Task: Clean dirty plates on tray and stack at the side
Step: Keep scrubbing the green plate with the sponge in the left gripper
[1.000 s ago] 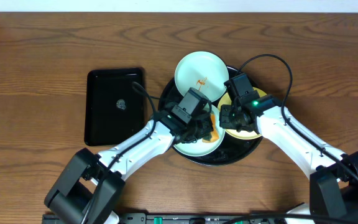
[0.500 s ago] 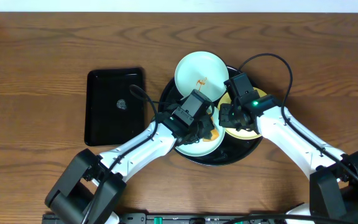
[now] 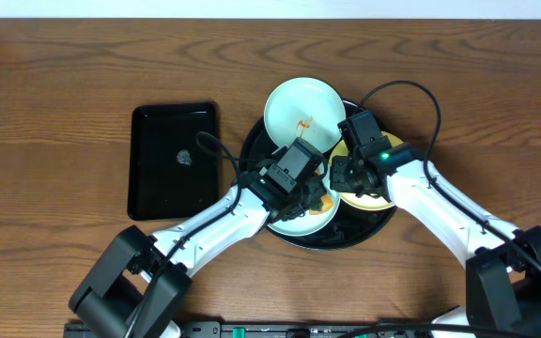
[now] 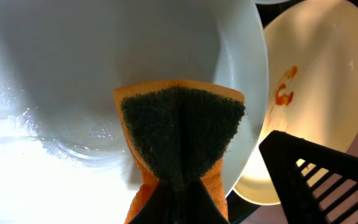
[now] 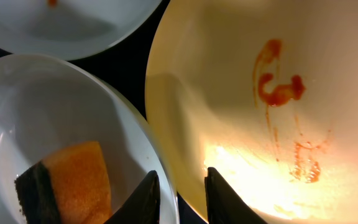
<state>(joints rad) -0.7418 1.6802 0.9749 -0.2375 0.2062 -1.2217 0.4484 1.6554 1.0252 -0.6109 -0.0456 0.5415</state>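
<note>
The round black tray (image 3: 346, 235) holds three plates. A mint plate (image 3: 294, 108) with a sauce smear lies at its back. My left gripper (image 3: 306, 191) is shut on an orange sponge (image 4: 179, 124), dark side up, pressed onto the front mint plate (image 3: 287, 223), which also shows in the left wrist view (image 4: 104, 56). The yellow plate (image 5: 241, 124) has red smears and sits on the right (image 3: 376, 197). My right gripper (image 5: 182, 180) has its fingers close together astride the front mint plate's rim (image 5: 129, 118), where it overlaps the yellow plate.
A smaller black rectangular tray (image 3: 158, 183) lies to the left of the round tray, with a small grey scrap in it. Brown wood tabletop (image 3: 83, 66) lies all around. A black cable loops above the right arm.
My left gripper has turned the sponge a little on the front mint plate. The right gripper and the plates have not moved.
</note>
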